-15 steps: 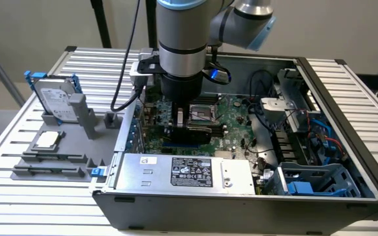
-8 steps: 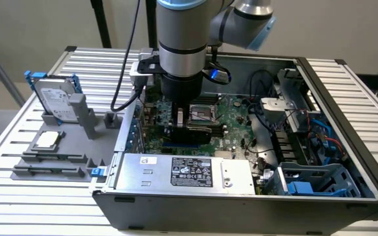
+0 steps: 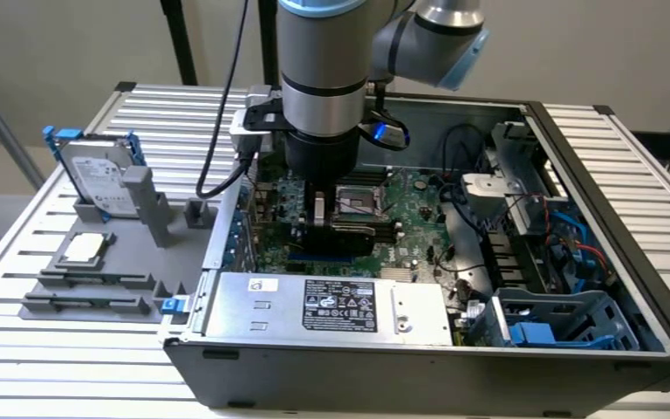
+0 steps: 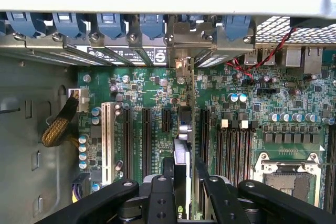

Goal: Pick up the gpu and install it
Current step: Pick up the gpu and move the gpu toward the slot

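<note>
Close beneath the wrist camera, the black two-fingered gripper [image 4: 184, 198] is clenched on the gpu [image 4: 182, 156], a thin card seen edge-on. It stands upright between the fingers [image 4: 160, 195] and runs away toward the rear of the case. Under it lies the large green motherboard [image 4: 294, 103], with a row of long black expansion slots [image 4: 127, 140] and one white slot [image 4: 106, 140] just beside them. The card lines up with one of the black slots, though whether its lower edge is seated there I cannot tell. Beyond, at the case's rear wall, a silver end bracket [image 4: 181, 40] stands among blue retention clips [image 4: 110, 23]. In the exterior view the silver power supply [image 3: 324, 305] sits at the near side of the open dark-grey computer case [image 3: 428, 371], and behind it the grey arm [image 3: 324, 70] reaches straight down inside. Well apart, on the exterior view's left, a silver hard drive in a blue frame [image 3: 93, 175] stands upright on a grey fixture [image 3: 91, 292] on the slatted metal table [image 3: 626, 148].
</note>
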`<state>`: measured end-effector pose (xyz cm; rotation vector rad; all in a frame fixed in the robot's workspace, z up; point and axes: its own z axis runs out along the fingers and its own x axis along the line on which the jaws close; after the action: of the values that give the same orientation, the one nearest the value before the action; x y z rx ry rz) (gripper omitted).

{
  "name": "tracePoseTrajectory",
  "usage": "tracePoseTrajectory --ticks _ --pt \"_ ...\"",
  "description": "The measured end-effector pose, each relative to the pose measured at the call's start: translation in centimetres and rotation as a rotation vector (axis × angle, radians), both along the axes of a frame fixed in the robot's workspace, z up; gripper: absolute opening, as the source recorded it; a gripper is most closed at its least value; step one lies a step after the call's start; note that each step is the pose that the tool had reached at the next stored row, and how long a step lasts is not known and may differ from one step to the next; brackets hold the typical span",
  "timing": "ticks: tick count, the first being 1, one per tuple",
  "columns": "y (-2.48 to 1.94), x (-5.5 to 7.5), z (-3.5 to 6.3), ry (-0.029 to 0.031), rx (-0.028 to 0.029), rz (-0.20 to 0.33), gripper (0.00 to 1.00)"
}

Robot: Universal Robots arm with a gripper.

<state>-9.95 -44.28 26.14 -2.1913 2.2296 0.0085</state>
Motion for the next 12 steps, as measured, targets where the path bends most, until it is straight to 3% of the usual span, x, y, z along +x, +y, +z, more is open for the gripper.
tracePoseTrajectory --ticks 12 --pt "0.07 0.01 0.00 0.0017 -0.0001 -0.007 0.26"
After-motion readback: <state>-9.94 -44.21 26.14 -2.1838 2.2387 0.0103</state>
